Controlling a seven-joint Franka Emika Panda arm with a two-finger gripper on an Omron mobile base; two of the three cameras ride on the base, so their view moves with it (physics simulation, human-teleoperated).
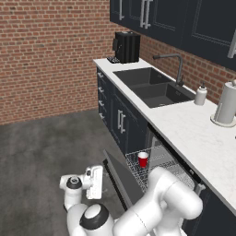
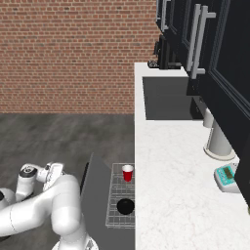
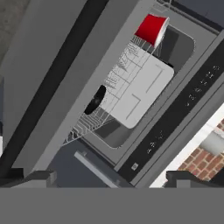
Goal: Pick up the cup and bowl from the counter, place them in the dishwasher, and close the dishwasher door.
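Ahead of your hand (image 3: pixel 112 177), past its two dark fingertips, the dishwasher (image 3: pixel 175 100) stands open with its white wire rack (image 3: pixel 131 83) pulled out over the lowered door (image 3: pixel 48 74). Your hand is empty, with the fingers spread wide and nothing between them. It hangs low beside the door's outer edge, well apart from the worktop (image 2: pixel 176 195).

Both things are already loaded. The cup (image 3: pixel 152 28) sits at the far end of the rack from your hand; in the right base view it stands upright, white rim up, so its long axis runs vertically and its mouth faces the ceiling. The bowl (image 3: pixel 95 99) lies nearer your hand, on the rack edge closest to the door. It rests flat with its open side up, and being round it has no long axis to speak of.

That leaves, by my reading, only the last step: shutting the door. You will likely need to get the rack back inside first, since it sits out over the door panel. Then bring your hand under or against the door's free edge, where the black bar shows at the left of the hand view, and swing the panel up toward the cabinet front. Push evenly so the door does not jar the cup over
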